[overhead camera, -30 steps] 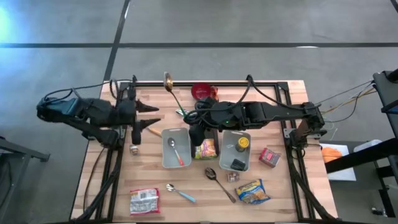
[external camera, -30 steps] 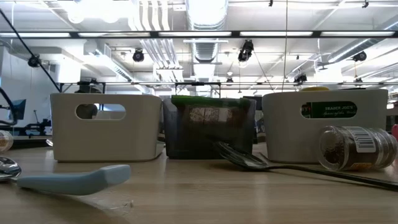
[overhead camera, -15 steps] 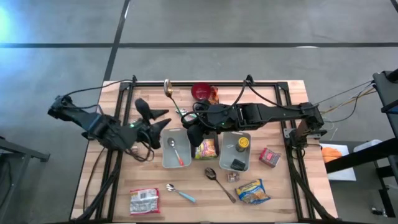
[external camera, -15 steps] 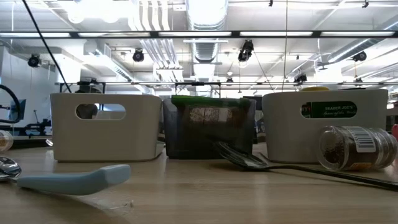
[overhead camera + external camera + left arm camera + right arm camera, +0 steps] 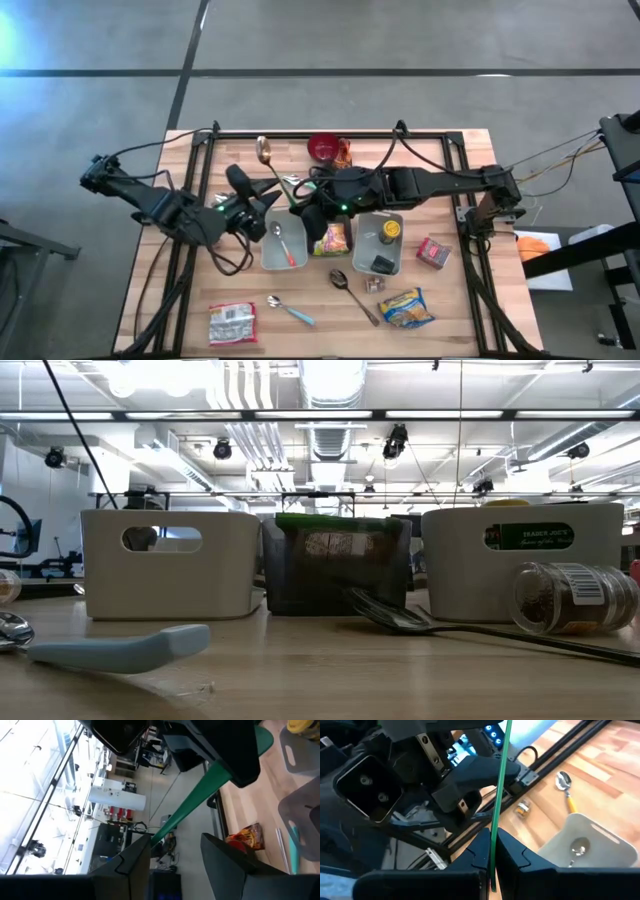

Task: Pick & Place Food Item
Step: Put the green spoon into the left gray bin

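2 white bins [image 5: 165,563] flanking a dark container [image 5: 335,565], spoon [image 5: 400,617] and toppled jar [image 5: 570,597] in front

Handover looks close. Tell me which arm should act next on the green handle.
Left, probably. The left gripper stands open with the green handle running between its fingers; the right gripper is shut on it, so left need only close.

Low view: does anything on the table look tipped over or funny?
Yes. The small clear glass jar with a barcode label lies on its side on the wooden table, right beside the dark metal spoon, instead of standing upright like the bins behind it.
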Tool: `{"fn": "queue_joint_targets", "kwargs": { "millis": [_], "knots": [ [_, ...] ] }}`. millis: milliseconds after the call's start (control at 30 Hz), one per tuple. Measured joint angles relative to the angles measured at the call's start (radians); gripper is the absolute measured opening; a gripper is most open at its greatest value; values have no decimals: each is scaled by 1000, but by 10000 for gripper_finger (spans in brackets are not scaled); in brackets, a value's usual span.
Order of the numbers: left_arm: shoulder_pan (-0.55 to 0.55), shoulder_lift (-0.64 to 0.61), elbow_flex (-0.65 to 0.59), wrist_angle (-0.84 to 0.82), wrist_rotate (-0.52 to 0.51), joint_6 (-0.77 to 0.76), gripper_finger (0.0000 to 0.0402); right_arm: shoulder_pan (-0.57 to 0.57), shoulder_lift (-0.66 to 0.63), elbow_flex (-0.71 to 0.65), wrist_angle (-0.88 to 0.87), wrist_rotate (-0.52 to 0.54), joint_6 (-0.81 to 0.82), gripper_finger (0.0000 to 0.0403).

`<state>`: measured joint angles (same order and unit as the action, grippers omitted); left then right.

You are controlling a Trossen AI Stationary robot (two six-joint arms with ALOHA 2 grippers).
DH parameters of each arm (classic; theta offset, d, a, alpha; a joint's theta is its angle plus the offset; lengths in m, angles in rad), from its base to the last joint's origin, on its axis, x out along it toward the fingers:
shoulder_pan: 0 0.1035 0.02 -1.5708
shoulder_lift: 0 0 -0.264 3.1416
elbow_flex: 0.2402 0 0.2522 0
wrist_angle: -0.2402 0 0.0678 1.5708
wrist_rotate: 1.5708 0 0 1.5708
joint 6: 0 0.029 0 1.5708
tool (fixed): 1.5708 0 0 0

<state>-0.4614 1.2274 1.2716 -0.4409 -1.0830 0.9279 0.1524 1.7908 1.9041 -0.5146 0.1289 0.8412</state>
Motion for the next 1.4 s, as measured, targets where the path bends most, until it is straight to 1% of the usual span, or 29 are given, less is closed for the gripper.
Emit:
{"fn": "queue_joint_targets", "kwargs": {
  "millis": [167, 267, 400, 633, 667, 933, 1067, 1167, 1400],
  "knots": [
    [0, 0, 0, 17, 1, 14, 173, 6, 0, -3, 0, -3, 4, 8],
    [0, 1, 0, 26, 0, 21, 158, 9, 0, -3, 1, -27, 9, 8],
    [0, 1, 0, 30, -2, 46, 114, 11, 0, -6, 6, -34, 18, 8],
    [0, 0, 0, 16, -6, 75, 18, 12, -1, -9, 22, -37, 32, 8],
    [0, 0, 0, 14, -7, 82, 12, 12, -2, -10, 24, -41, 34, 8],
    [0, 1, -1, 13, -18, 101, 3, 11, -3, -11, 26, -47, 28, 9],
    [0, 1, -1, -21, -18, 100, 2, 10, -3, -11, 26, -48, 27, 14],
    [-1, 2, -1, -61, -14, 88, 1, 10, -2, -11, 40, -48, 27, 46],
    [-2, 2, -1, -84, -21, 82, 2, 5, 0, -11, 55, -68, 43, 174]
  ]
}}
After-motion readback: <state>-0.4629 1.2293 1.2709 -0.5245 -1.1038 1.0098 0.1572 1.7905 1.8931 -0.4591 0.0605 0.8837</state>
